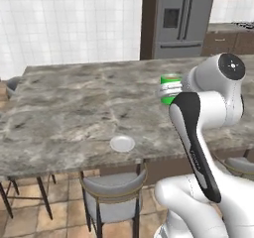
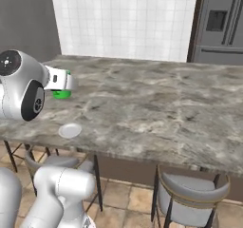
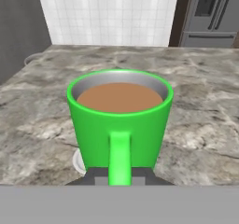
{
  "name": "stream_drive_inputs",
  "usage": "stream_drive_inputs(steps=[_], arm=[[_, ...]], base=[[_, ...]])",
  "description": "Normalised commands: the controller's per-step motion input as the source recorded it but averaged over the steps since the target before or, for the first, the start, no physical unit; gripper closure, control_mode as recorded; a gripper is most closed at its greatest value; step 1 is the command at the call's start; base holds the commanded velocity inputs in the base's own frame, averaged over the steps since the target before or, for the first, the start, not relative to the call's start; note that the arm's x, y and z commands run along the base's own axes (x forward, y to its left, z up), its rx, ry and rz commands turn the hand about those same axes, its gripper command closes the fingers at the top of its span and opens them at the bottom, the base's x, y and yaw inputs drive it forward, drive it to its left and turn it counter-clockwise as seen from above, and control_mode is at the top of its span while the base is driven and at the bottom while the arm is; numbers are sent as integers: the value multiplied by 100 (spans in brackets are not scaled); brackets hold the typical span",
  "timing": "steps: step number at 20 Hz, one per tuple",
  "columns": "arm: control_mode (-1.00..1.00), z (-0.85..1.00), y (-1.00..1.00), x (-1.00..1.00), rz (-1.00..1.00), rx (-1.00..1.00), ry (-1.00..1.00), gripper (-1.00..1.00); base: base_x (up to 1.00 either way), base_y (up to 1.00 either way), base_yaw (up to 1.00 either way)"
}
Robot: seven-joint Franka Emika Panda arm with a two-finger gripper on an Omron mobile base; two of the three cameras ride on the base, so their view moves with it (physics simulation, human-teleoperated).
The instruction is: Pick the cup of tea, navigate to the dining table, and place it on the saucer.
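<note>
my gripper (image 3: 119, 177) is pinched tight on the handle of the cup of tea (image 3: 119, 125), and i hold that green mug upright above the dining table (image 1: 64, 113), brown liquid level inside. in the left base view the cup (image 1: 169, 89) peeks out beside my white arm, over the table's right part, while the saucer (image 1: 122, 144) lies at about 7 o'clock from it, close to the near edge and apart from the cup. the stone top around the saucer is bare, with wide open room toward 9 o'clock and toward the far edge at 12. under the near edge a grey-seated stool (image 1: 113, 195) stands almost below the saucer. the right base view shows the cup (image 2: 61, 92) just beyond my hand and the saucer (image 2: 70, 130) at 6 o'clock from it, plus a second stool (image 2: 192, 194) at the table's right that the left view cuts off. the hand view alone shows the tea surface and a sliver of the saucer (image 3: 77, 161) at the mug's lower left. a steel fridge (image 1: 181, 19) stands behind the table at 12.
</note>
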Motion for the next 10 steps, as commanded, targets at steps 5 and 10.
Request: stream_drive_inputs(steps=[5,10], arm=[[100,0,0,0,0,0,0,100],[100,0,0,0,0,0,0,100]], base=[[44,29,-35],[14,30,-25]])
